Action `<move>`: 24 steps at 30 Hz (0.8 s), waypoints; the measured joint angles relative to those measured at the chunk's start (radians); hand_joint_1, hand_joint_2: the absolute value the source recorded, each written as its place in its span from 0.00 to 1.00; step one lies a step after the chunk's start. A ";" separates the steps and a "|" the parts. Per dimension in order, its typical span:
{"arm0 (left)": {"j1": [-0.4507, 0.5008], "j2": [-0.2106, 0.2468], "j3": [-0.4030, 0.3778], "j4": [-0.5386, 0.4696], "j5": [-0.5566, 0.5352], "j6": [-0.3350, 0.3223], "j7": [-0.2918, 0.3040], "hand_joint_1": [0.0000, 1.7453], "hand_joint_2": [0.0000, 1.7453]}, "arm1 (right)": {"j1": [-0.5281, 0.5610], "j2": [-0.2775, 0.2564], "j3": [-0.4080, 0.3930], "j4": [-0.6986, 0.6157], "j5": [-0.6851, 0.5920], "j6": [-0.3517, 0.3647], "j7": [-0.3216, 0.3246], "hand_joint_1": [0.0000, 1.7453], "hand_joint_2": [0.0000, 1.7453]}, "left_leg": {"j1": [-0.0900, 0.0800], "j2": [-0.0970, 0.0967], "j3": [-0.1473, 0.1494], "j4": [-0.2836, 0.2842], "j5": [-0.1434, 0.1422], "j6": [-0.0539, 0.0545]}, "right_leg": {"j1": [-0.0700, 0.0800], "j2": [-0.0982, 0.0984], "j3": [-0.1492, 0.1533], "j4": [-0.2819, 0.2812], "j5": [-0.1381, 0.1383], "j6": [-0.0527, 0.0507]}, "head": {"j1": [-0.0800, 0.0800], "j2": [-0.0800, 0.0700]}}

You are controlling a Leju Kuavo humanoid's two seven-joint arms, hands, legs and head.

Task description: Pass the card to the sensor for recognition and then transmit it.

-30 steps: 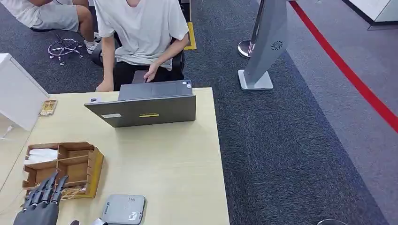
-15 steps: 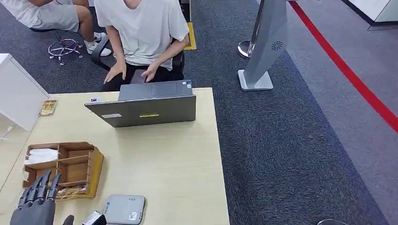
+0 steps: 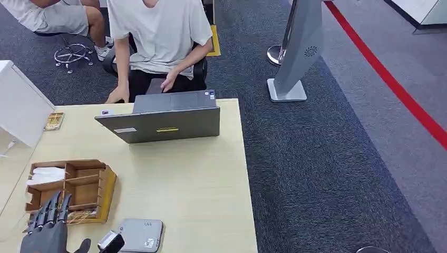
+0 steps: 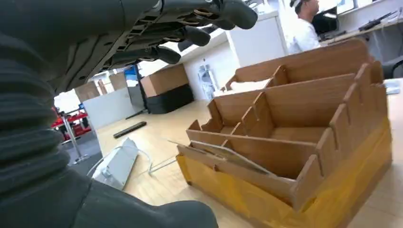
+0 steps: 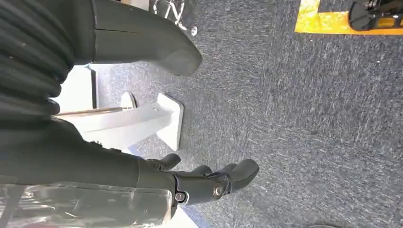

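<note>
Pale wooden table, bearing a grey laptop at the far edge, a partitioned cardboard box near the left, and a grey sensor at the near edge. Left hand raised at the near-left corner, fingers spread straight toward the box, empty palm, touching nothing. Right hand hanging over dark carpet, fingers loosely apart, empty. Card: a flat one lying across the box's nearest compartment.
</note>
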 joint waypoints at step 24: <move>-0.054 -0.015 0.203 0.110 0.000 0.060 0.001 0.00 1.00 | -0.013 0.000 0.000 0.003 0.016 0.002 0.019 0.00 1.00 | 0.000 0.000 0.000 0.000 0.000 0.000 | 0.000 0.000 0.000 0.000 0.000 0.000 | 0.000 0.000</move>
